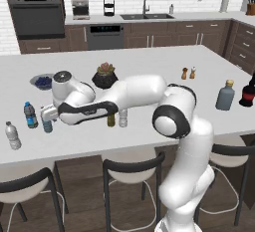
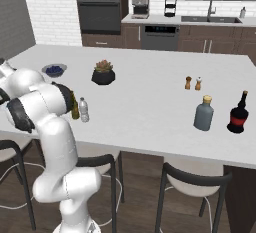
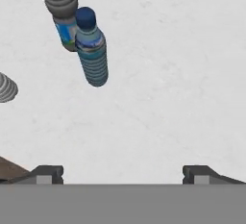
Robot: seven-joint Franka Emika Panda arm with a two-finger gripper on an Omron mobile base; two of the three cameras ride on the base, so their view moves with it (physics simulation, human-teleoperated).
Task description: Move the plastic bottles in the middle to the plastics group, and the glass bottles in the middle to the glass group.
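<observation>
My gripper point(image 1: 48, 116) hangs open over the left part of the white island counter point(image 1: 149, 61), nothing between its fingertips point(image 3: 48, 174). Just under it stands the translucent blue plastic bottle point(image 1: 47, 126) point(image 3: 91, 50), free of the fingers. Beside that bottle is the plastics group: a clear bottle with a blue label band point(image 1: 30, 115) point(image 3: 61, 6) and a pale white-capped bottle point(image 1: 13, 135) point(image 3: 6, 87). In the middle stand the amber glass bottle point(image 1: 111, 119) point(image 2: 75, 108) and a clear whitish plastic bottle point(image 1: 123, 118) point(image 2: 84, 110). The glass group, a grey-blue bottle point(image 1: 225, 95) point(image 2: 204, 113) and a dark red-labelled bottle point(image 1: 247, 92) point(image 2: 238, 113), is at the right.
A potted plant point(image 1: 105, 75) and a bowl of blueberries point(image 1: 43, 81) sit behind my arm. Two small shakers point(image 1: 188, 72) stand toward the right. Stools point(image 1: 134, 169) line the counter's near edge.
</observation>
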